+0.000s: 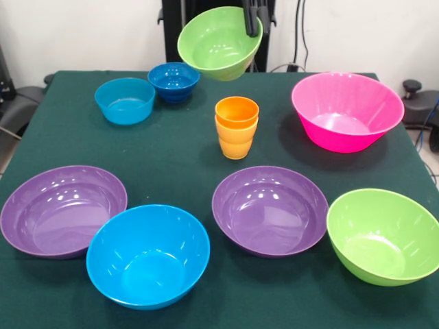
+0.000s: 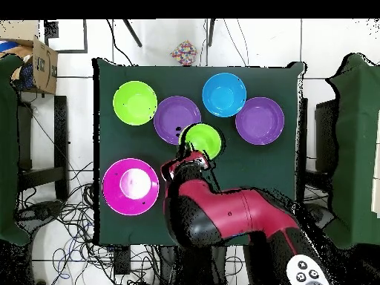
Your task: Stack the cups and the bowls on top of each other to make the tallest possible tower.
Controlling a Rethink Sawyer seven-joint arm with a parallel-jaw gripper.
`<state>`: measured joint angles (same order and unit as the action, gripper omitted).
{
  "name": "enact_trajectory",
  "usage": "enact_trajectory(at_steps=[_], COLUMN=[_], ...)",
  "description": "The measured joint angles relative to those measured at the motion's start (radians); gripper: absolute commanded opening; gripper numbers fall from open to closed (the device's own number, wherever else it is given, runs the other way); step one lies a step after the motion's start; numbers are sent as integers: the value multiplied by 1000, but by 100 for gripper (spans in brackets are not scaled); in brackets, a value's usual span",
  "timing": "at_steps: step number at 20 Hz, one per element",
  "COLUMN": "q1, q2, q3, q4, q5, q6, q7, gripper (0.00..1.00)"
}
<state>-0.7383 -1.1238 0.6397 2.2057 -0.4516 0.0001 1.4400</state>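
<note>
My gripper (image 1: 254,22) is shut on the rim of the small green bowl (image 1: 218,42) and holds it tilted, high above the table's middle. Below and behind it, the orange cup (image 1: 236,111) sits nested in the yellow-orange cup (image 1: 236,145), upright on the green cloth. The light blue small bowl (image 1: 125,101) and the dark blue small bowl (image 1: 173,81) stand at the far left. In the overhead view the held green bowl (image 2: 203,139) shows at the gripper (image 2: 187,154). The arm hides the cups and the small blue bowls there.
Large bowls ring the cups: pink (image 1: 346,110) at the right, purple (image 1: 62,209) at the near left, blue (image 1: 147,255) at the front, purple (image 1: 269,209) in the near middle, green (image 1: 384,236) at the near right. A cardboard box (image 2: 37,63) stands off the table.
</note>
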Motion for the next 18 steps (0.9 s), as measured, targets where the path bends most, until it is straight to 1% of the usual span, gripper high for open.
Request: enact_trajectory(at_steps=[9,18], q1=[13,31], q2=[6,6], q3=[-3,-12], q4=[4,7], q5=[0,0], q6=[-159,-209], q7=[1,1], gripper=[0,0])
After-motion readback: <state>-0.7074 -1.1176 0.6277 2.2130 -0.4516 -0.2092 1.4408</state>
